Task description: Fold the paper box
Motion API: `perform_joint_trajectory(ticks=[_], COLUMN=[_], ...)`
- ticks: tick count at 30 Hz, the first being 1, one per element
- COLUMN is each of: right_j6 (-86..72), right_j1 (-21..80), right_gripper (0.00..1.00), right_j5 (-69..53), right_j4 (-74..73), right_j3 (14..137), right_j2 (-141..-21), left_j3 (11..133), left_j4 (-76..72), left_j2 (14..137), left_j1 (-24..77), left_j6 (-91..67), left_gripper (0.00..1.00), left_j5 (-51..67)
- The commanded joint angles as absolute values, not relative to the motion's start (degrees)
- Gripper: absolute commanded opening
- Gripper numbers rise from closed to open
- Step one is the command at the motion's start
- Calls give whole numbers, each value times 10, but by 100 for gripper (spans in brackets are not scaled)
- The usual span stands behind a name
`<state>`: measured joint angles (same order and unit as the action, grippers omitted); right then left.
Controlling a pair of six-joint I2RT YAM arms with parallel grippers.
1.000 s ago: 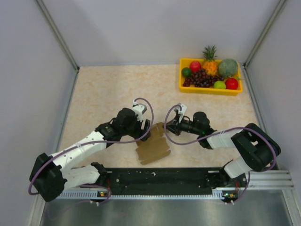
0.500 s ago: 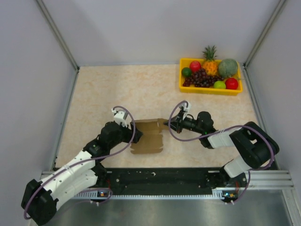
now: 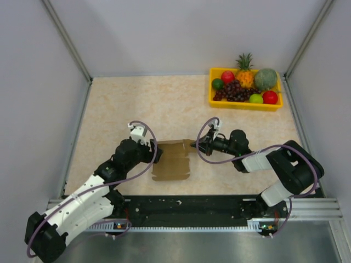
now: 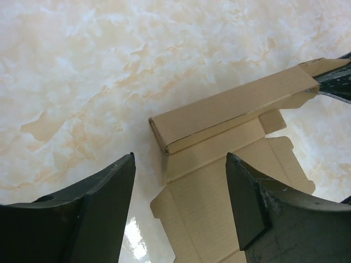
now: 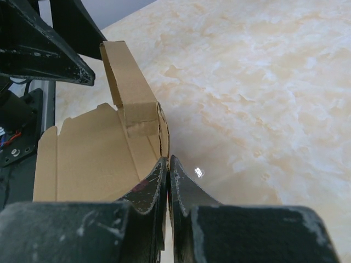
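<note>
The left arm (image 3: 88, 189) and right arm (image 3: 258, 161) have white shells with black joints. A looping mauve cable (image 3: 197, 145) trails along each. Their black bases share a black rail (image 3: 186, 208) at the tabletop's near edge. The fingers (image 4: 98, 208) are matte black, wedge-shaped and scuffed.

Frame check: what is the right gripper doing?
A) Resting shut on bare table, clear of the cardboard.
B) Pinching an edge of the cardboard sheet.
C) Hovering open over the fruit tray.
B: in the right wrist view, the right gripper is shut, with the edge of the paper box pinched between its fingers.
</note>
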<state>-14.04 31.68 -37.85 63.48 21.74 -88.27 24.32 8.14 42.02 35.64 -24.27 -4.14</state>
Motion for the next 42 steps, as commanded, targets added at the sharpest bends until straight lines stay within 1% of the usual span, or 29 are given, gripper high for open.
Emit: perform_joint_trajectory(ticks=[1,2,3,5,6,8,9,10,11,13,17,19,20,21,22,24,25,27,29,35,36,42], right_j6=[-134,-129,-126,-108,-103,-88,-84,-78,-76,-80,-93,-91,-92,-94,-98,-109,-120,-135,-147,-148,-147,-139], right_j1=[308,308,307,307,308,307,308,307,306,299,291,290,288,287,286,278,275,271,271,270,270,270], right_gripper=[0,0,0,0,0,0,0,0,0,0,0,0,0,0,0,0,0,0,0,0,0,0], right_j5=[-415,-421,-428,-446,-451,-467,-473,-483,-487,-510,-557,-572,-574,-573,-571,-568,-567,-570,-583,-602,-603,-613], right_j4=[640,632,621,583,572,546,539,533,521,516,501,487,483,483,486,503,518,542,555,552,548,537], right_j3=[231,233,240,252,256,262,270,273,282,290,311,313,312,311,309,297,294,283,281,286,287,294], right_j2=[-882,-879,-877,-872,-870,-868,-868,-869,-870,-875,-881,-880,-879,-876,-876,-875,-874,-874,-873,-862,-860,-859], left_j3=[295,301,325,354,394,443,480,497,515,547,598,611,618,627,621,580,562,528,522,560,576,582], left_j4=[82,73,80,111,129,203,216,234,274,297,365,370,374,374,331,268,204,173,177,256,287,315], left_j2=[401,399,401,424,439,506,529,575,597,649,700,707,708,704,680,643,607,582,576,654,664,724], left_j1=[354,354,354,354,354,354,354,355,355,356,366,366,365,364,361,358,359,358,358,358,358,358], left_j6=[-161,-132,-122,-99,-92,-72,-63,-52,-29,-5,63,75,65,47,29,-17,-33,-63,-62,13,22,69], left_gripper=[73,72,72,71,70,70,70,70,71,71,73,74,73,72,72,77,78,83,83,82,82,82], left_j5=[17,37,80,123,139,189,216,272,293,323,339,339,327,281,276,271,266,257,248,295,307,349])
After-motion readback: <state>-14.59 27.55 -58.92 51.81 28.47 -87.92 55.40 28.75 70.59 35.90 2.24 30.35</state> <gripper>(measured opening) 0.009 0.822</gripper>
